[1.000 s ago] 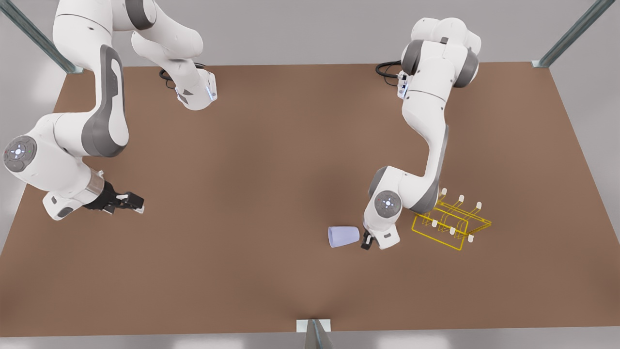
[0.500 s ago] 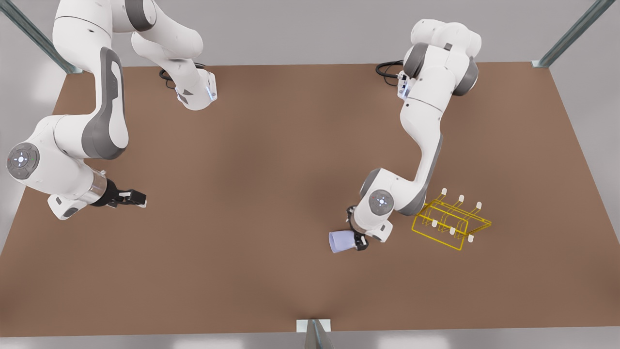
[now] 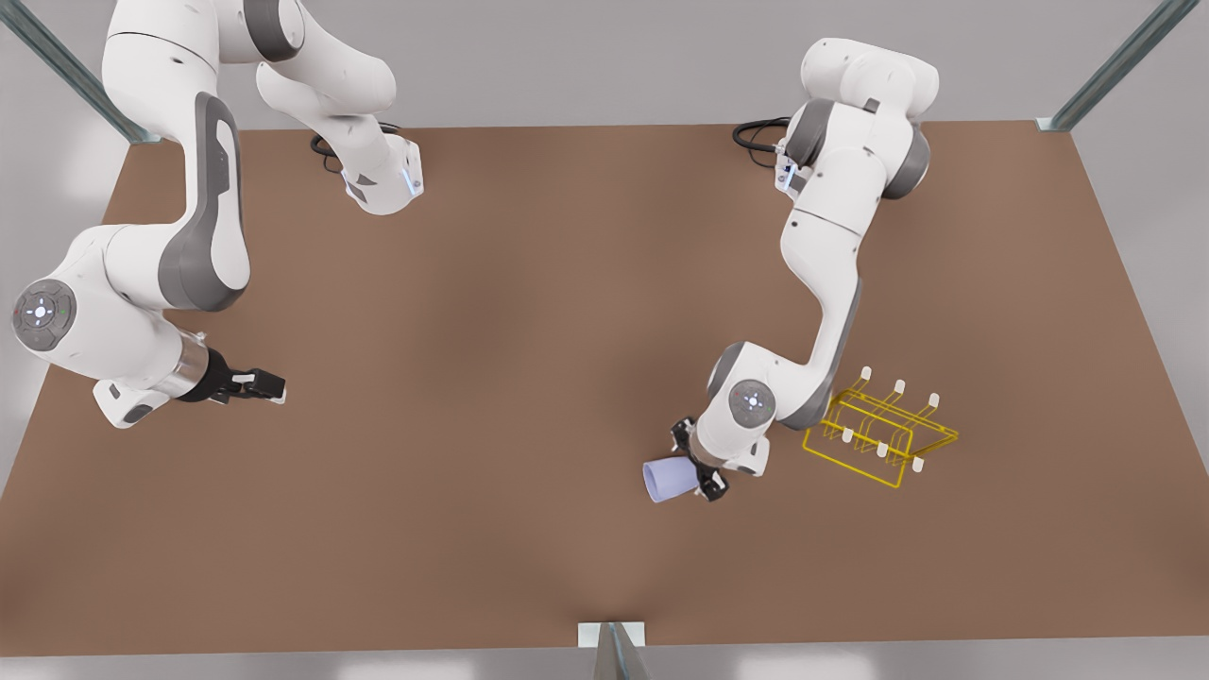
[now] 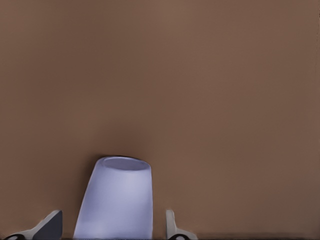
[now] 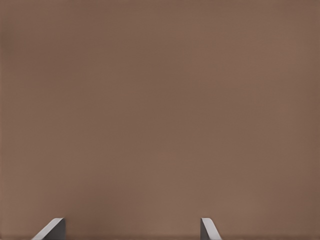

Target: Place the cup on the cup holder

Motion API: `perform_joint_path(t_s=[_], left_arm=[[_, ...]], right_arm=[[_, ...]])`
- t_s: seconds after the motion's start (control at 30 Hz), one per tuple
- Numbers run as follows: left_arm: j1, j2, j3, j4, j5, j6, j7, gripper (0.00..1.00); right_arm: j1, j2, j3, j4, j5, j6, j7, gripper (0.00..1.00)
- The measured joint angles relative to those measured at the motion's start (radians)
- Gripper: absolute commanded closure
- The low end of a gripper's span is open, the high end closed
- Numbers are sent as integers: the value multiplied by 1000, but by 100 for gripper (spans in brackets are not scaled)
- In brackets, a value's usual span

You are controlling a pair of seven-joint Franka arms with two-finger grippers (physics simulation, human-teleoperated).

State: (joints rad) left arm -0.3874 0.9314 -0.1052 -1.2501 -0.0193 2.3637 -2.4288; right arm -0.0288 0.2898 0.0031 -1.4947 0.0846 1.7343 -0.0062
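- One cup (image 3: 667, 479), smooth lavender, tapered, lies on its side lower centre-right of front view, on brown table (image 3: 529, 378).
- Left gripper (image 3: 700, 460): fingers (image 4: 50, 227) straddle cup w/ gaps, not clamped.
- One cup holder (image 3: 880, 436), yellow wire, six white-capped prongs, just right of that arm.
- Right gripper (image 3: 257, 386), far left, waits, fingers wide.

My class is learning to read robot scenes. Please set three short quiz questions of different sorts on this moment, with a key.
1. True or false: the cup sits on the cup holder.
2. Which gripper has its fingers either side of the cup? A left gripper B right gripper
3. Fill in: the cup lies on its ____ on the table.

Key: 1 false; 2 A; 3 side. The right gripper waits, open, at the front view's left.
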Motion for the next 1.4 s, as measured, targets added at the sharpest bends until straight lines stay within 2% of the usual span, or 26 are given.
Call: perform_joint_path(t_s=[0.3, 0.93, 0.97, 1.0, 1.07, 1.23, 1.27, 1.33, 1.4], left_arm=[[-7, 32, -6, -18, -9, 105, -46, 0], [-7, 85, -11, -19, -20, 141, -97, 0], [-7, 87, -14, -19, -20, 142, -99, 15], [-7, 88, -16, -19, -25, 142, -99, 39], [-5, 86, -17, -18, -41, 143, -95, 41], [0, 7, -18, -10, -76, 99, -86, 37], [1, -19, -17, -8, -82, 73, -85, 32], [-2, -57, -11, -6, -88, 22, -85, 31], [-123, -109, 172, -6, -98, -53, -87, 31]], right_arm=[[2, 6, 0, 2, 1, 0, 2, 0], [0, 7, 0, 3, 4, 0, 4, 0], [0, 6, 0, 3, 4, 0, 4, 0], [1, 6, 0, 3, 4, 0, 4, 0], [0, 6, 0, 2, 4, 0, 4, 0], [2, 7, 0, 11, 2, 2, 4, 0], [2, 9, 0, 13, 1, 6, 4, 0], [2, 23, 0, 48, 0, 11, 2, 0], [2, 39, -2, 76, -3, 15, 2, 0]])
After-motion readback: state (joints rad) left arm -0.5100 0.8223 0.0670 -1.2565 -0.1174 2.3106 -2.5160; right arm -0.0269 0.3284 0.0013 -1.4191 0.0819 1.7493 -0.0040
